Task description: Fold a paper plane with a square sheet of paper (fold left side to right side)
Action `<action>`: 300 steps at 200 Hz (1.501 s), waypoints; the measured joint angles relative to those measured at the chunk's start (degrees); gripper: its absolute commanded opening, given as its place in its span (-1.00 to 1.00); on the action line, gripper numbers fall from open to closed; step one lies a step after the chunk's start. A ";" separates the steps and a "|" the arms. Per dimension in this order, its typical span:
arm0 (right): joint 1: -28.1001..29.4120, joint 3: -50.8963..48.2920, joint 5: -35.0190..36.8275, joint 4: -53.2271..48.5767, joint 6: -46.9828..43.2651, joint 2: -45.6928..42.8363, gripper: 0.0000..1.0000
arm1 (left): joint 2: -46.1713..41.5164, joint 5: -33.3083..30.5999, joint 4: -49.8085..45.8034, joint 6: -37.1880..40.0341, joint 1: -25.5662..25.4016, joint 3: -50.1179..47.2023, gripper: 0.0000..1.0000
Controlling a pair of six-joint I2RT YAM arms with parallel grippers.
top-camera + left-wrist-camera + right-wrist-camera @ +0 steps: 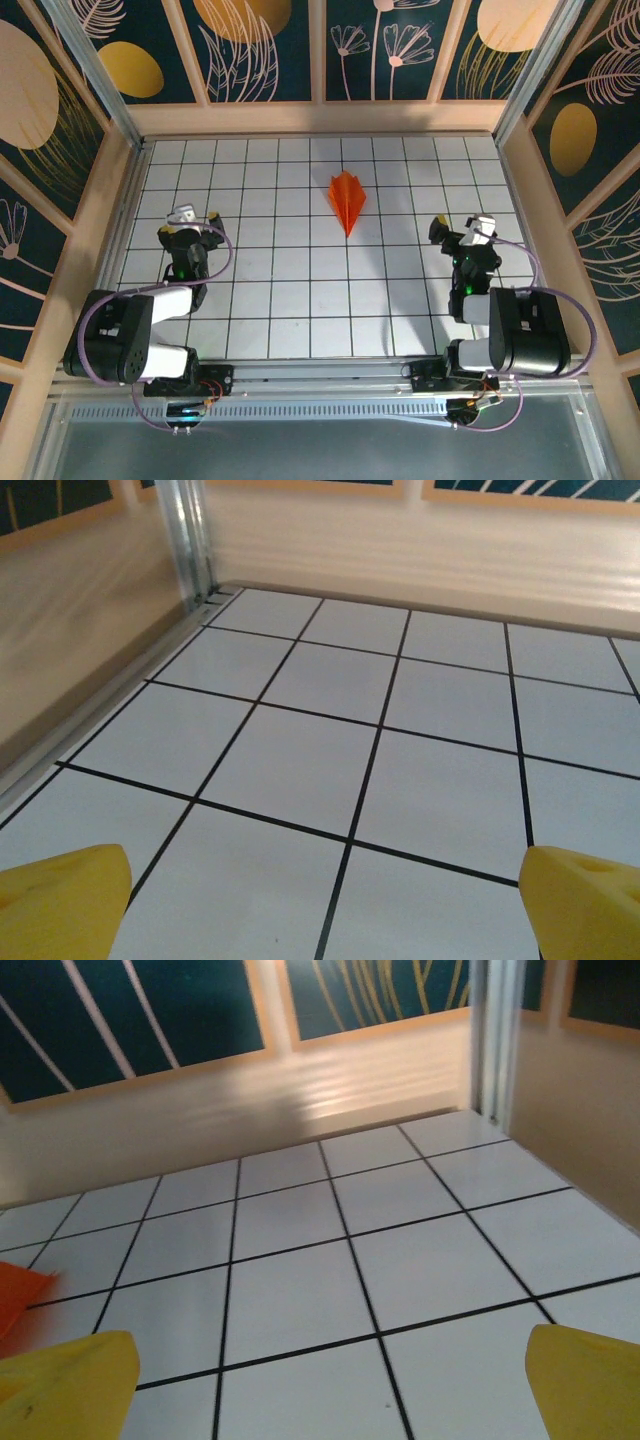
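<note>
Orange paper plane point(346, 200) lay creased and pointed on the desk point(270, 300), well apart from my left claw point(197, 218) and right claw point(460, 228), both gaping empty. Folding looked done; I judged only parking remained.

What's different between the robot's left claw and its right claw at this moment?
The left claw hovers over the left side of the table, the right claw over its right side. The right claw looks somewhat nearer the orange paper plane than the left claw, and an orange edge shows at the left of its wrist view. Shared: both stand wide open, hold nothing, and have yellow fingertips.
</note>
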 measured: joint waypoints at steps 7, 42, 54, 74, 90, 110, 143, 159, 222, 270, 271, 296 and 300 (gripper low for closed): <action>0.15 0.00 -0.66 1.09 -0.04 1.33 0.98 | 0.15 0.55 0.33 0.57 0.00 -0.02 0.97; 0.46 -1.70 -2.49 10.64 -0.24 10.14 0.99 | -0.28 2.21 7.56 4.15 0.07 -3.04 0.98; 0.46 -1.90 -2.84 10.62 -0.22 10.62 0.99 | -0.28 2.75 9.44 5.20 0.35 -4.07 0.98; 0.46 0.15 -3.02 9.11 -0.17 10.62 0.99 | 0.31 3.82 12.79 6.67 0.66 -4.79 0.98; 0.76 2.86 -2.67 7.61 -0.31 10.64 0.99 | 2.05 4.28 15.72 7.34 0.72 -4.83 0.98; 1.29 4.04 -2.10 6.82 -0.42 10.64 0.99 | 3.10 5.27 17.75 7.69 1.20 -5.40 0.98; 1.49 4.04 -1.68 5.29 -0.44 10.64 0.99 | 3.82 6.38 23.50 7.72 2.19 -8.50 0.98; 1.55 4.04 -1.46 5.18 -0.55 10.64 0.98 | 5.95 7.02 26.45 7.69 2.75 -9.07 0.98; 1.77 4.04 -1.27 5.11 -1.25 10.64 0.99 | 8.20 9.51 23.82 5.79 6.29 -4.74 0.98; 2.08 4.04 -1.20 5.09 -1.46 10.64 0.98 | 8.20 10.23 22.40 5.05 6.75 -4.44 0.98; 2.08 4.04 -1.20 5.11 -1.46 10.64 0.99 | 8.20 10.23 22.40 5.05 6.75 -4.44 0.98; 2.19 4.04 -0.81 5.09 -1.46 10.64 0.99 | 8.20 10.25 22.36 5.03 6.75 -4.44 0.98; 2.19 4.04 -0.79 5.09 -1.46 10.64 0.98 | 8.20 10.25 22.36 5.03 6.75 -4.44 0.98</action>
